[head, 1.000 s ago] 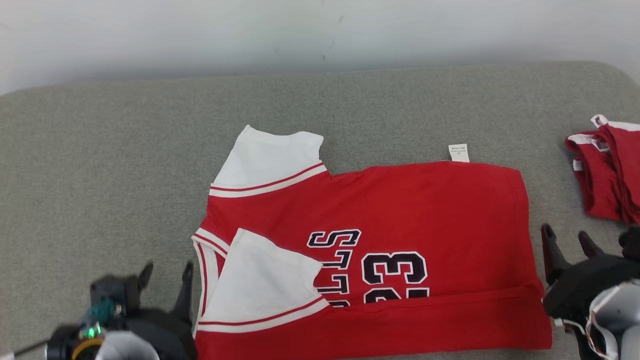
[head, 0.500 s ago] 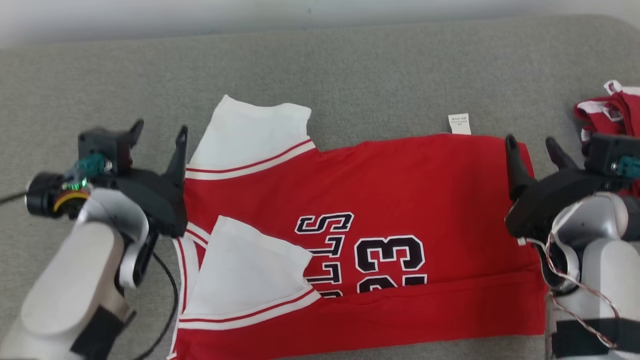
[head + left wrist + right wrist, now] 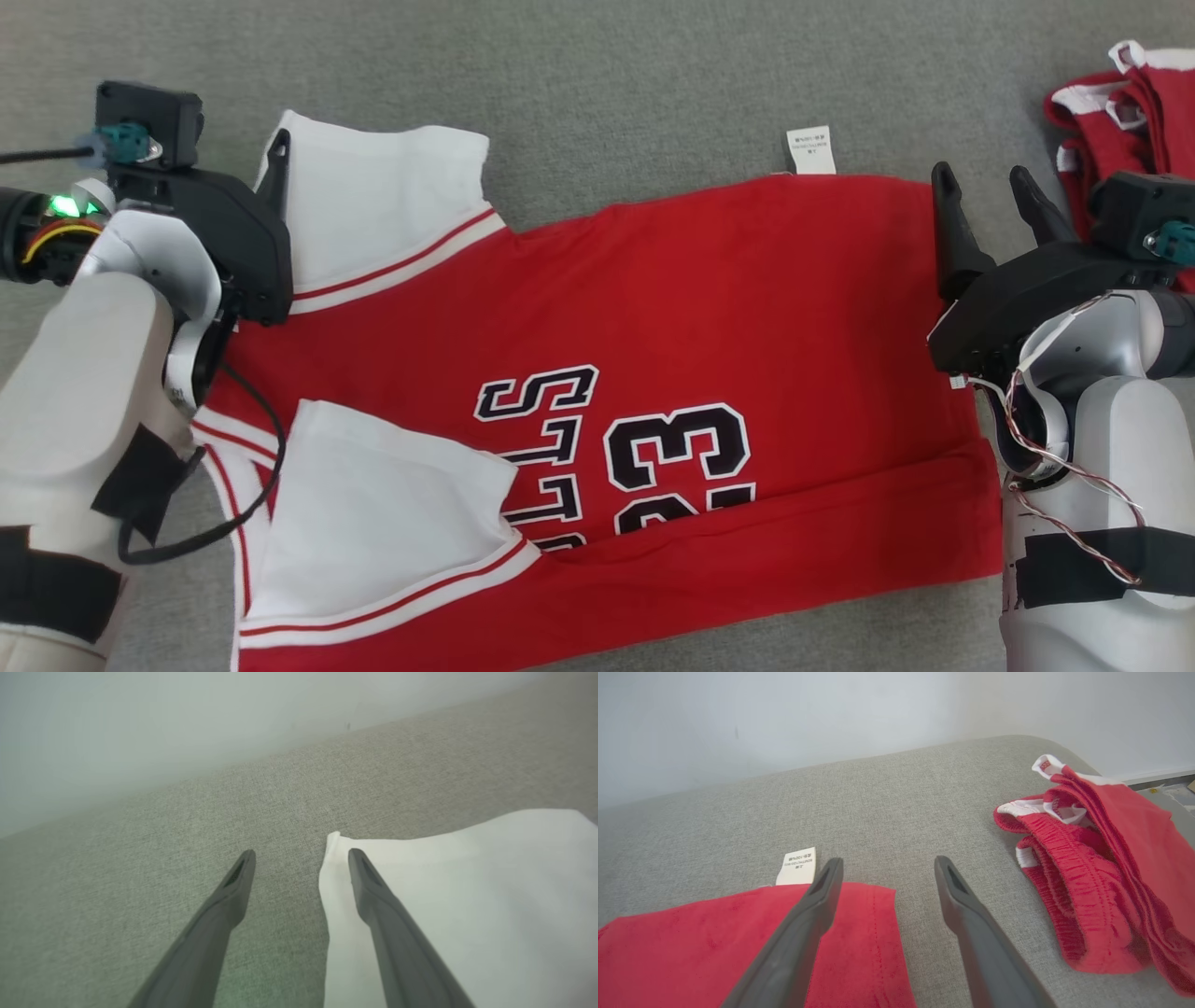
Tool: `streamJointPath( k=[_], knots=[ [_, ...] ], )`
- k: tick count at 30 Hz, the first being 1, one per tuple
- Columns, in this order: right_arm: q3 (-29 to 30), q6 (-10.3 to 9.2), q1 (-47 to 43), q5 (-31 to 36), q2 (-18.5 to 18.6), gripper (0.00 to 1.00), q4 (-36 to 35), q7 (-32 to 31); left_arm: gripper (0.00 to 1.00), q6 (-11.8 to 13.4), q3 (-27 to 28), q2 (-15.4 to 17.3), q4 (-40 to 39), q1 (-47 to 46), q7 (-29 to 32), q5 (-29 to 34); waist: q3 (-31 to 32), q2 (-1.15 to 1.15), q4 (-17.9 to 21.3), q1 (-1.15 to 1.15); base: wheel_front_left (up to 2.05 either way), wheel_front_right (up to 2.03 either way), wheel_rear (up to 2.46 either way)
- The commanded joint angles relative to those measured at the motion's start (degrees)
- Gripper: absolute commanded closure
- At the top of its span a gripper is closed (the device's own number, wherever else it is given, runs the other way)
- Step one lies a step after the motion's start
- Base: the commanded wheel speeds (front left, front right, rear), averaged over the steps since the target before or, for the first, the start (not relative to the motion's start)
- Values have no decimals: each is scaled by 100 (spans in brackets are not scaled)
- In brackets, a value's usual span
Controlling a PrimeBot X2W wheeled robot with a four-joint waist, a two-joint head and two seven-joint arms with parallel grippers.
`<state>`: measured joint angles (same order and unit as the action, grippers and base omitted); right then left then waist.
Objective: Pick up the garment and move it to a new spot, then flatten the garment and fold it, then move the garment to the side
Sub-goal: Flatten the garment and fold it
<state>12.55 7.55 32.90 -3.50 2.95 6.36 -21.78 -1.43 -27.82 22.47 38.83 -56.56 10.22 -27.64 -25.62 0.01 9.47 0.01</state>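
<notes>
Garment [image 3: 709, 308]: red jersey with black-and-white lettering and a "23", spread flat across the middle of the head view on the grey padded surface [image 3: 607, 75]. Bottom strip folded up over the lower part of the print. Two white sleeves with red stripes at frame left: upper sleeve [image 3: 383, 196] lying out toward the top left, lower sleeve [image 3: 383, 513] folded over the red body at the bottom left. White label [image 3: 810, 149] poking out past the top edge, right of centre.

Left gripper [image 3: 301, 855] at the upper left of the head view, at the outer corner of the upper sleeve. Spread wide, nothing held. In the left wrist view, one finger [image 3: 376, 905] over the white cloth just inside its edge, the other over bare grey. Touching the cloth or just above it: cannot tell.

Right gripper [image 3: 980, 177] at the right of the head view, at the jersey's top right corner. Likewise spread and empty. In the right wrist view, left-hand finger over the red corner beside the label, right-hand finger over bare grey.

Red heap [image 3: 1134, 103] with white trim bunched at the far upper right, apart from the jersey.
</notes>
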Motion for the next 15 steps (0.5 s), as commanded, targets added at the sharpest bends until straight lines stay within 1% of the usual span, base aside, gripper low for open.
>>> streamJointPath(
  k=[1,4,6,10,11,12,13,14,15],
  knots=[
    [-9,-15,31,-25,-16,0,4,29,0,27,20,-4,71,-94,18,-7,-224,-1,210,-1,0,0,0],
    [-21,-15,32,-34,-16,0,43,67,0,-5,-3,-24,265,-229,58,-17,-251,-1,240,-1,0,0,0],
    [-34,-15,26,-36,-16,0,56,65,0,26,-26,-11,394,-291,117,4,-254,-1,258,-1,0,0,0],
    [-89,-15,41,-59,-16,0,49,58,0,13,-88,53,683,-386,432,0,-270,-1,317,-1,0,0,0],
    [-106,-15,40,-67,-16,0,39,58,26,12,-98,60,746,-406,536,-16,-277,-1,328,-1,0,0,0],
    [-116,-15,43,-80,-16,0,32,54,42,16,-104,58,801,-419,654,-43,-282,-1,334,-1,0,0,0],
    [-123,-15,52,-85,-16,0,28,45,56,31,-103,47,852,-429,789,-76,-287,-1,337,-1,0,0,0],
    [-129,-15,62,-79,-16,0,21,34,67,29,-124,49,893,-441,941,-92,-292,-1,340,-1,0,0,0],
    [-135,-15,70,-74,-16,0,5,33,73,35,-129,40,912,-449,1079,-133,-297,-1,342,-1,0,0,0]
  ],
)
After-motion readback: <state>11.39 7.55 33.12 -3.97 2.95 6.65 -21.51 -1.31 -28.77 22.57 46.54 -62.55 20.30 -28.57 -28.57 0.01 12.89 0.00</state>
